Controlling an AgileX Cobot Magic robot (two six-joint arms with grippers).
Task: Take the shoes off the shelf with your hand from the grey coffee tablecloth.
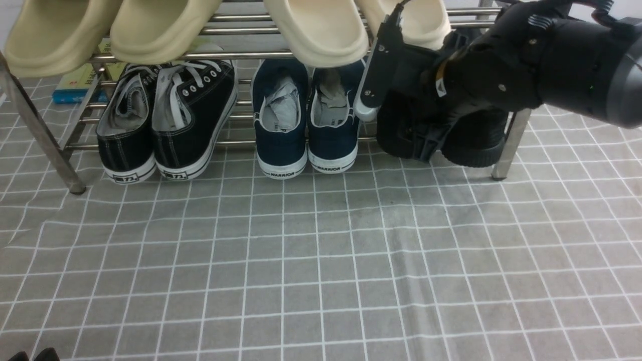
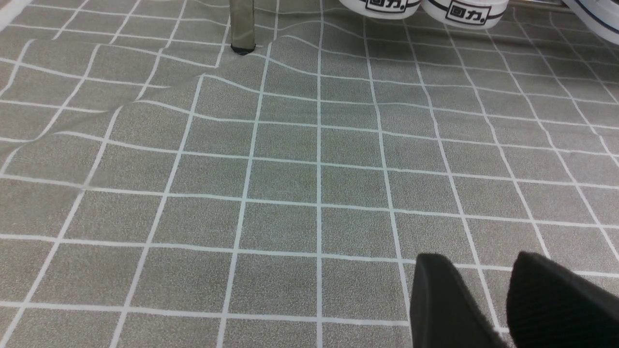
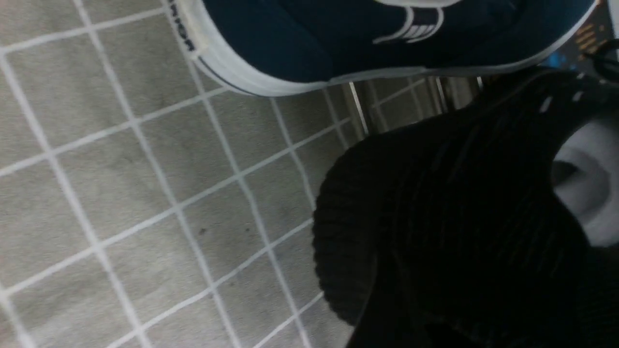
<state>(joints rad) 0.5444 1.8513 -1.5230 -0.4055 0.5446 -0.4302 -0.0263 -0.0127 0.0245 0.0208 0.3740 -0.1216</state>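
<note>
"Shoes (image 1: 474, 143), the all-black knit pair: where are they?"

"On the bottom tier of the shelf (image 1: 241, 54), at its right end, heels toward us, close by the right front leg. The shelf stands on the grey tablecloth (image 1: 321, 260) with the white grid."

"What sits beside them?"

"Navy sneakers (image 1: 306, 125) are just to their left, in the middle of that tier. Black canvas sneakers (image 1: 170, 120) with white soles are at the left end. Cream slippers (image 1: 321, 30) lie on the top tier."

"And the right claw (image 1: 395, 128)?"

"It hangs in front of the black pair and hides most of the left one. Its silver-edged wrist camera hangs down between the navy sneakers and the black pair. The rest is black against black, so I cannot tell whether the spread claw touches a shoe."

"Does the wrist camera help?"

"Little. The right wrist view shows a ribbed black heel and a pale lining up close, with a navy sneaker beside it, but no fingers."

"The left claw (image 2: 481, 261)?"

"Low over bare cloth. Its two black fingers (image 2: 440, 299) stand apart with only cloth between them, so it is spread and holds nothing."
</note>
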